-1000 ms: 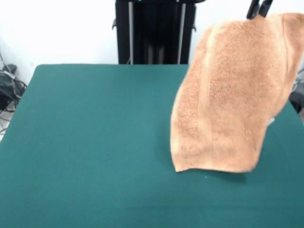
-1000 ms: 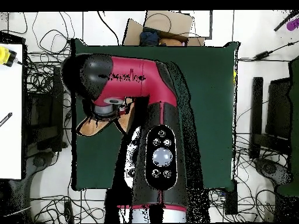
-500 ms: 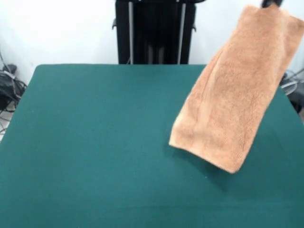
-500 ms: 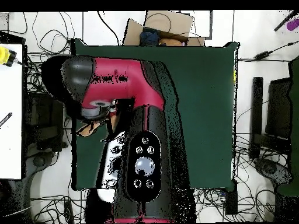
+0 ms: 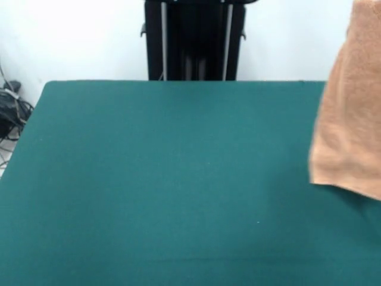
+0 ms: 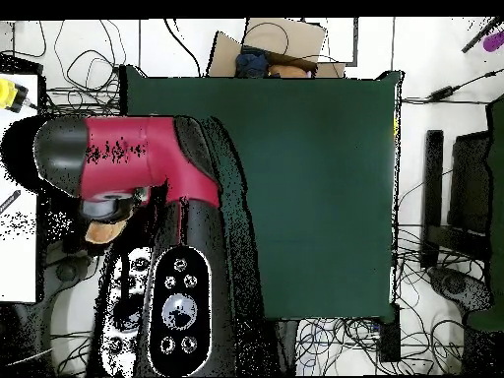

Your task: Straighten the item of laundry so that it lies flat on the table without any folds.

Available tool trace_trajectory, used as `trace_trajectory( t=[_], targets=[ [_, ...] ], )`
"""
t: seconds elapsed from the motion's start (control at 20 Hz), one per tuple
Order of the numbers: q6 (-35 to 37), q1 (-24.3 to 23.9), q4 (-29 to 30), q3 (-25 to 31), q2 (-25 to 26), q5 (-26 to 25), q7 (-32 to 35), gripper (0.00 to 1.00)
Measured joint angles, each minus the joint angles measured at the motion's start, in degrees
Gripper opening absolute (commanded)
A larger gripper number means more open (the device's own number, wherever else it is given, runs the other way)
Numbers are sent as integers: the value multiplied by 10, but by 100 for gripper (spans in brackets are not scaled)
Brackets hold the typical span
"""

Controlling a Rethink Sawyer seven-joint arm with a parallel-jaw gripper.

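The towel (image 5: 351,113) hung in the air at the right edge of the front view, its lower hem above the table (image 5: 166,179), its top running out of frame. The gripper itself was out of that view, closed on the towel. Overhead, the red arm (image 6: 138,157) reached past the table's side over tangled cables (image 6: 59,118).

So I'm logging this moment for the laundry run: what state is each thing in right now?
Towel: hanging in the air at the table's side edge, partly out of the front picture, not flat.
Table: green top bare, the towel's lower edge above it with a shadow beneath.
Arm: swung out past the table's side edge, a bit of towel showing beneath it.
Gripper: out of the front view, closed on the towel.
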Motion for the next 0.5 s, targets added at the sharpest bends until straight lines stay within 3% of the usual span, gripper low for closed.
trace_trajectory(
  t=[0.5],
  targets=[
    [-1,-138,9,6,6,-2,-4,0]
  ],
)
